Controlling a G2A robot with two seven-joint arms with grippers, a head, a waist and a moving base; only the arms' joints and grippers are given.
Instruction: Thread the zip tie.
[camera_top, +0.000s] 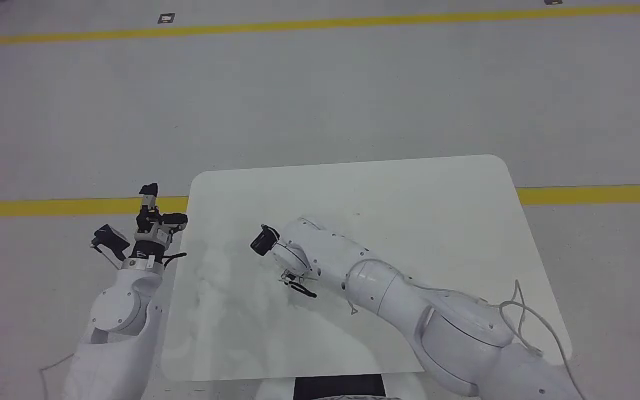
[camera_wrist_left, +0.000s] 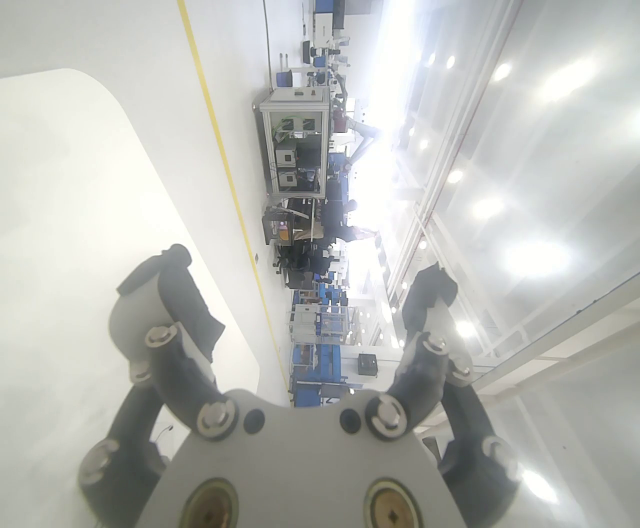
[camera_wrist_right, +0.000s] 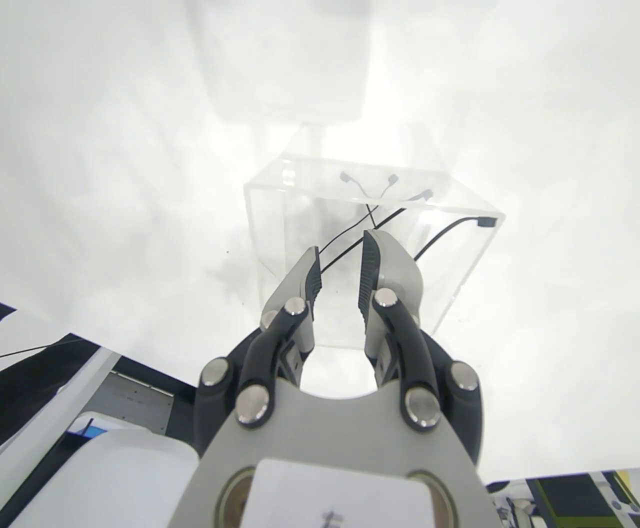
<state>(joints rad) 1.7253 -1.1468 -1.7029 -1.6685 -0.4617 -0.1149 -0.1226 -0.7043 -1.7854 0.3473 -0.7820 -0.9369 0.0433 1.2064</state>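
The table (camera_top: 430, 200) is a plain white top with rounded corners, faintly smudged toward its near left part. It stands on a pale grey floor crossed by two yellow lines (camera_top: 300, 23), one far beyond the table and one passing behind it at about its far third. On the left-of-centre part of the table, toward the near edge, sits a clear box (camera_wrist_right: 465, 265) with transparent walls. The black zip ties (camera_wrist_right: 450, 230) lie loose and crossed inside it, and one square head rests by a far corner of the box. The right gripper (camera_wrist_right: 341, 247) hangs directly over this box. Its ribbed fingers are a little apart with a narrow gap between them, and they grip nothing. One tie runs across below the fingertips, and I cannot tell whether it touches them. The left gripper (camera_wrist_left: 302, 272) is well apart from the box, just off the table's left edge and over the floor, with its fingers spread wide and nothing between them. Beyond it the left wrist view looks across the room. It shows an aluminium-framed cabinet (camera_wrist_left: 295, 145) full of equipment, blue racks (camera_wrist_left: 315, 355) nearby, and rows of bright ceiling lights (camera_wrist_left: 535, 255) glaring above.
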